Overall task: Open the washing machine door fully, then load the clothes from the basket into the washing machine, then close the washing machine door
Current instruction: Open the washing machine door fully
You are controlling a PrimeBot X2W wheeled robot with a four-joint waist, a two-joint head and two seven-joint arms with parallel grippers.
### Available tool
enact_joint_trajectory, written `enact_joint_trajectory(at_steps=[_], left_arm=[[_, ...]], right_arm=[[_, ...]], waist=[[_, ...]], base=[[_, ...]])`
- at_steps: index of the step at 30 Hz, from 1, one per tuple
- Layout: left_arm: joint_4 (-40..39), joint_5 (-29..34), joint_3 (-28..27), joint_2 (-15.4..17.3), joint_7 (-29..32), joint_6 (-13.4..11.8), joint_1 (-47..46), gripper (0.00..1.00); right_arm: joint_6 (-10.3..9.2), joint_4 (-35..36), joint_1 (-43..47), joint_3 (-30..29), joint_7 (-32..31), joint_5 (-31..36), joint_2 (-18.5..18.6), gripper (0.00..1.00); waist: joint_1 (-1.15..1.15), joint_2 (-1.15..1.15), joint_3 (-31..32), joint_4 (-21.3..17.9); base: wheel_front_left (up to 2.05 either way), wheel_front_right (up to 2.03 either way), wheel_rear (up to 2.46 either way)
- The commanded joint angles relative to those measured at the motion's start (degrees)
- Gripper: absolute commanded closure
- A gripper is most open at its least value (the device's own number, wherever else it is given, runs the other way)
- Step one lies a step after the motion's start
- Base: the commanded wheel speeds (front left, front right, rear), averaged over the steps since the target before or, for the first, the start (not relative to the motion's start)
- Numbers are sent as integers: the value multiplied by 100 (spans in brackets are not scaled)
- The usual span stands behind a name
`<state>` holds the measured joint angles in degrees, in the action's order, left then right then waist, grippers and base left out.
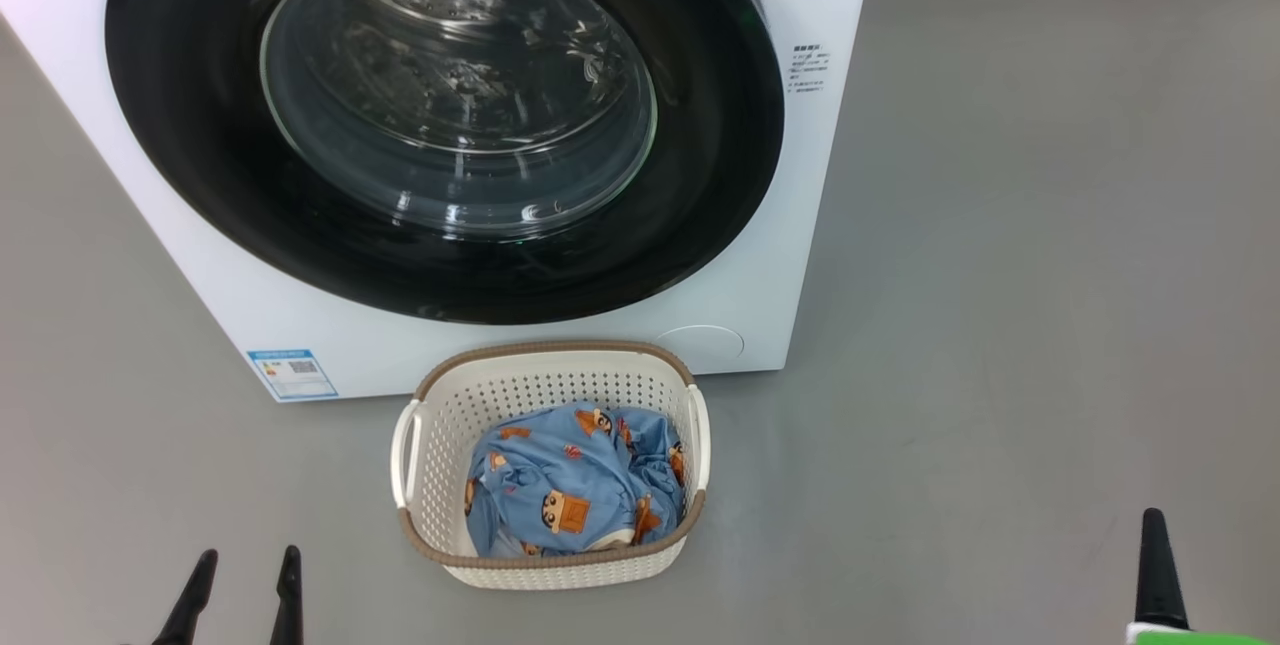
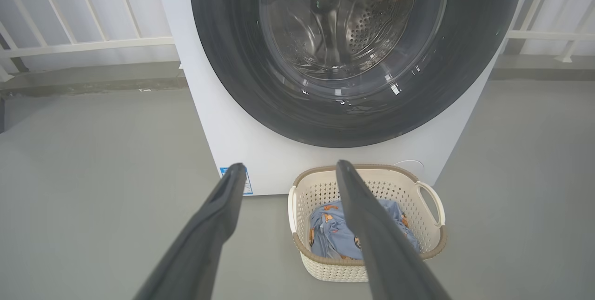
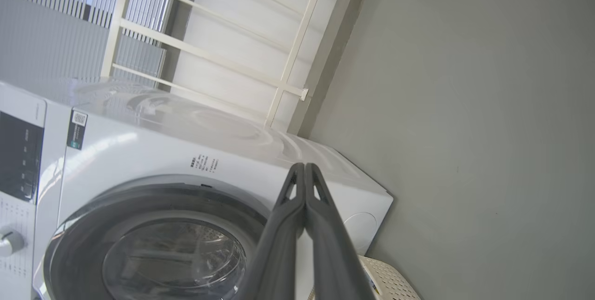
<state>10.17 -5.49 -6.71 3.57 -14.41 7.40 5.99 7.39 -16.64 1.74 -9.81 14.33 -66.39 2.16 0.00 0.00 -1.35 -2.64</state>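
- left gripper (image 1: 250,553) at the lower left of the head view, over bare grey floor (image 1: 1000,325); its two dark fingers are spread apart with nothing between them; in the left wrist view one finger crosses in front of the basket and hides part of the clothes
- white railing (image 2: 93,42) behind the machine, along the far edge of the floor
- washing machine (image 1: 180,255), a white box standing on the floor; a small blue label (image 1: 292,373) sits at the lower left of its front; the right wrist view shows a dark control panel (image 3: 18,160) and a knob (image 3: 9,242)
- door (image 1: 200,125), wide black rim round a bulging glass window, lying closed against the front; the steel drum shows through the glass
- basket (image 1: 560,353) on the floor just before the machine, below the door's lower edge and near the front panel; the clothes (image 1: 575,490) lie bunched inside it, blue with orange-brown figures
- round cap (image 1: 700,342) low on the front, just behind the basket's right corner; small printed text (image 1: 810,68) higher up
- right gripper (image 1: 1154,520) at the lower right, well apart from the basket; its fingers are pressed together, holding nothing
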Motion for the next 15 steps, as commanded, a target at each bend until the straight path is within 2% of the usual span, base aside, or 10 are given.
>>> enact_joint_trajectory(at_steps=[1,5,8,12,15], left_arm=[[-168,-93,-204,53,-59,9,-67,0],[-254,-136,-186,34,-59,9,-45,0],[-283,-173,-144,21,-59,9,-47,0],[-338,-243,-45,56,-59,9,-126,0],[-389,-299,0,140,-59,9,-194,0]], right_arm=[[10,69,-319,128,67,-441,72,100],[10,-113,-444,27,61,-1869,72,100],[10,-98,-505,-323,-239,-2677,87,100],[10,-139,-684,-1043,-757,-3275,180,100],[10,-120,-936,-1608,-1068,-3474,208,100]], waist=[[0,0,-23,24],[0,0,-112,91],[0,0,-232,190],[0,0,-475,344],[0,0,-694,452]], base=[[0,0,0],[0,0,0],[0,0,0],[0,0,0],[0,0,0]])
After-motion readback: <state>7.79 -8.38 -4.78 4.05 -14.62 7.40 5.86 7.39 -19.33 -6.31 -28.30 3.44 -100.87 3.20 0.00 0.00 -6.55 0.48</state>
